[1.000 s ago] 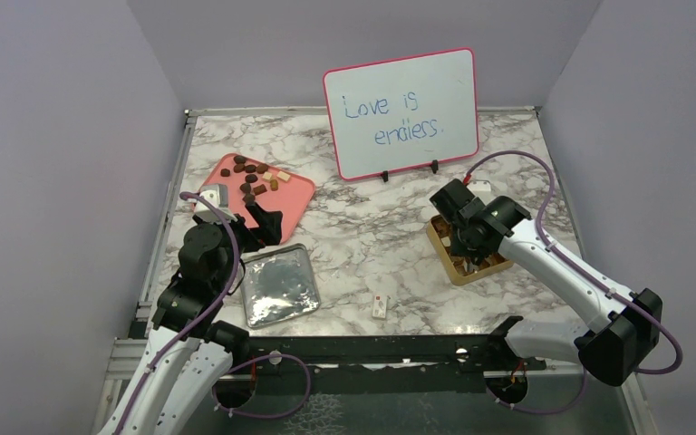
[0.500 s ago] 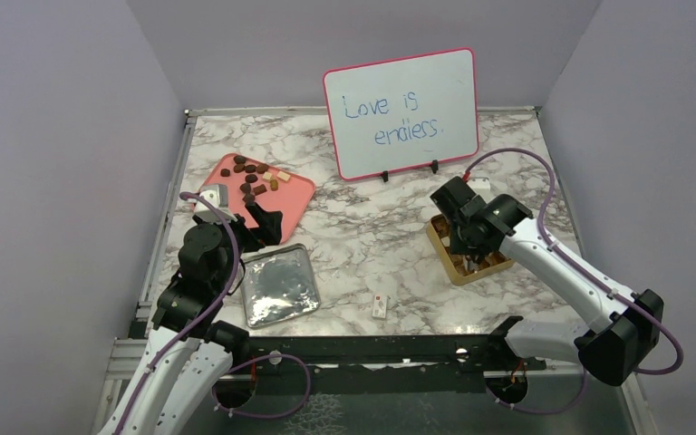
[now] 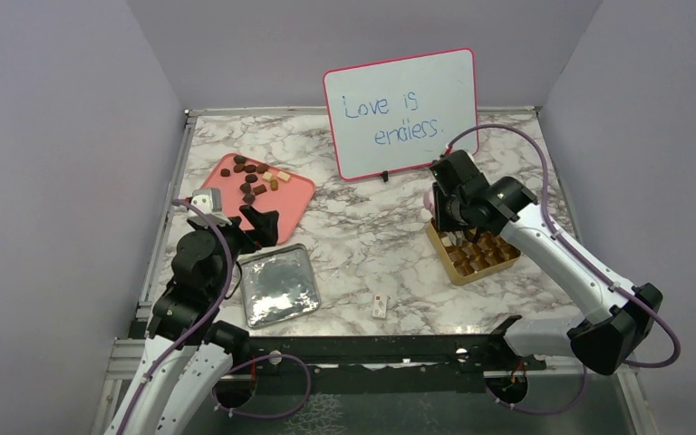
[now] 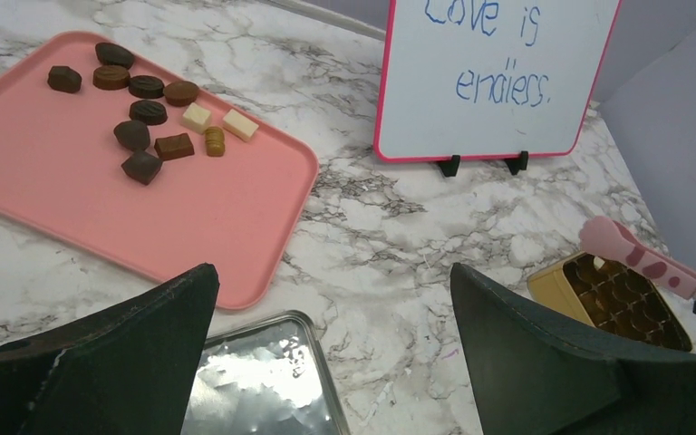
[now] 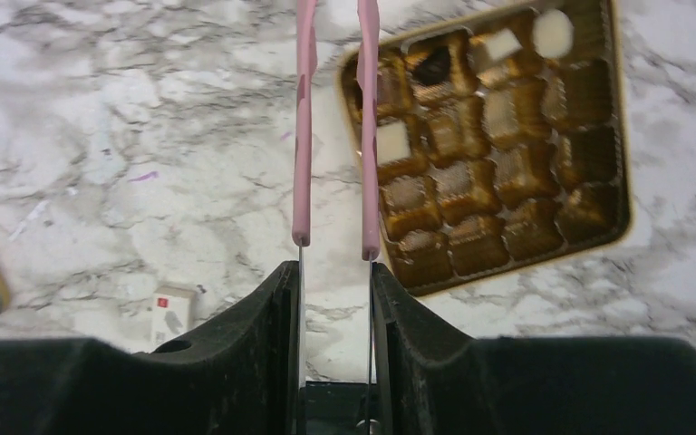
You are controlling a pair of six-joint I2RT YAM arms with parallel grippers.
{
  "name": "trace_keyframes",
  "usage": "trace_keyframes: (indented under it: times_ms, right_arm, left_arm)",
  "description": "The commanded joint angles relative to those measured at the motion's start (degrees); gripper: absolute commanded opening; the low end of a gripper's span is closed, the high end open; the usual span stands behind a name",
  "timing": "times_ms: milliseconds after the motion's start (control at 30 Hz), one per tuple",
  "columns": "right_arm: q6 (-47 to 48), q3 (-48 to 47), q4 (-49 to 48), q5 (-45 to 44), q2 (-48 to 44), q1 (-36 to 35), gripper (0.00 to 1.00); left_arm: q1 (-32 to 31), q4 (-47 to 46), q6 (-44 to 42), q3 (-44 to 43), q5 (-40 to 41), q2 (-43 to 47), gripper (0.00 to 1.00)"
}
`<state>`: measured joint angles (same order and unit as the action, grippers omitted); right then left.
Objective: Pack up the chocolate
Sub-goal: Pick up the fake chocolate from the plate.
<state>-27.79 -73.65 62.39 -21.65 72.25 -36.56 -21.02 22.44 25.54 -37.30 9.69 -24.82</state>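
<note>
Chocolate mostly lies loose on the pink tray, well off to the left of the right claw and just ahead of the left claw; a few pieces, white and dark, already sit in cells of the gold box just to the right of the right claw's tool. The right claw is clamped on a pair of pink tongs, whose arms run forward side by side with a narrow gap. Their tips are cut off in the wrist view, so whether they carry a piece cannot be told. The left claw stands wide apart with nothing in it, above the silver tin lid and the tray's near edge. The main risk, as I judge it, is the long reach to the tray. Small rounded pieces can squirt out of springy tongs if the squeeze is off-centre, and the tongs themselves could twist in the fingers. The two arms could also crowd each other over the tray. A piece let go over a filled cell would roll out onto the marble. The whiteboard, close behind the right claw, could be knocked by the arm or its cable. It reads "Love is endless." in blue marker. The small white tag near the claw's left shows a red mark, too small to read.
</note>
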Motion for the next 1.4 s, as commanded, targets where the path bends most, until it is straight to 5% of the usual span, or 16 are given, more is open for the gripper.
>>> trace_keyframes:
  times_ms: [0,667,1367]
  right_arm:
    - [9.4,-2.8,-10.6,11.9,2.2,0.2,0.36]
    - [21.9,-10.5,-39.3,23.5,23.8,-8.0,0.37]
    - [31.3,-36.5,-41.1,19.5,52.8,-11.7,0.38]
  left_arm:
    - [0.0,-1.0,-0.6,-0.4,2.8,2.4,0.99]
    - [0.1,-1.1,-0.4,-0.1,9.0,8.2,0.99]
    - [0.1,-0.9,-0.1,-0.1,8.9,9.6,0.99]
